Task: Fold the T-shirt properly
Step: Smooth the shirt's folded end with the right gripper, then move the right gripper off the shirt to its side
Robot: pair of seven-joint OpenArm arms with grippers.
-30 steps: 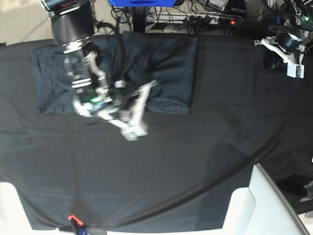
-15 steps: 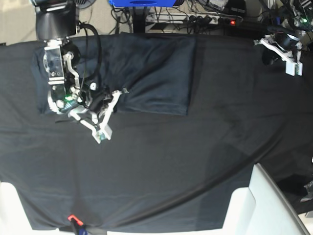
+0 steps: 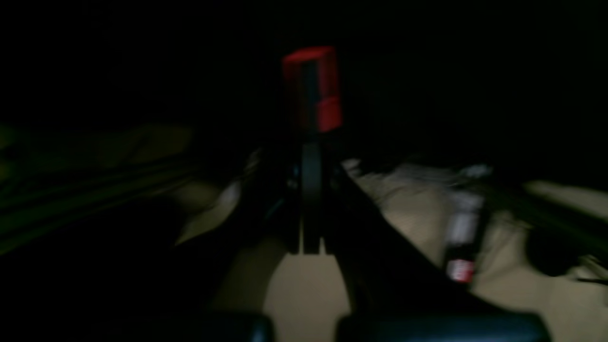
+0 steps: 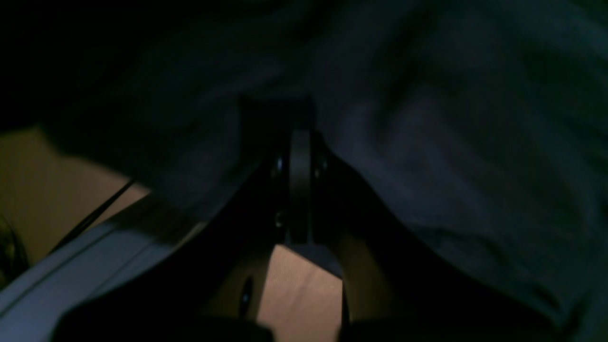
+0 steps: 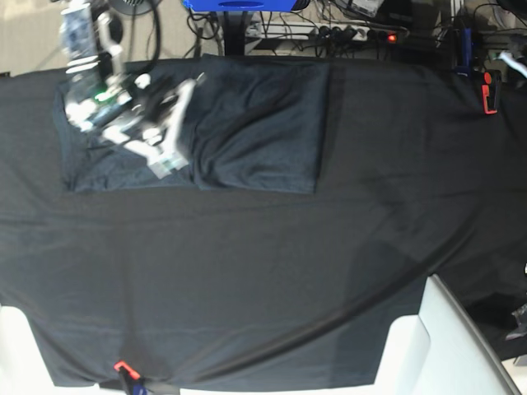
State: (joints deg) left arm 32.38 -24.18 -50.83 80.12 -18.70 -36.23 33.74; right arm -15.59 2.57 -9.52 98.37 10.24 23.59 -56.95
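Observation:
The T-shirt [image 5: 255,123] lies as a folded dark blue-grey rectangle at the back left of the black tablecloth [image 5: 272,271]. My right gripper [image 5: 167,162] hangs over the shirt's left part, its jaws pressed together with nothing visibly between them. In the right wrist view the shut right gripper [image 4: 299,137] points at the shirt's rumpled fabric [image 4: 427,142]. In the dark, blurred left wrist view the left gripper [image 3: 311,154] is shut too and empty, facing a red clamp [image 3: 313,88]. Only a white sliver of the left arm [image 5: 510,59] shows at the base view's top right edge.
A red clamp [image 5: 490,90] sits on the table's far right edge and another one [image 5: 122,367] on the front edge. A white object [image 5: 445,346] stands at the front right. Cables and a power strip [image 5: 346,33] lie behind the table.
My right arm has drawn back up and to the left, from the shirt's front edge to over its left part. The left arm has withdrawn almost out of the base view at top right.

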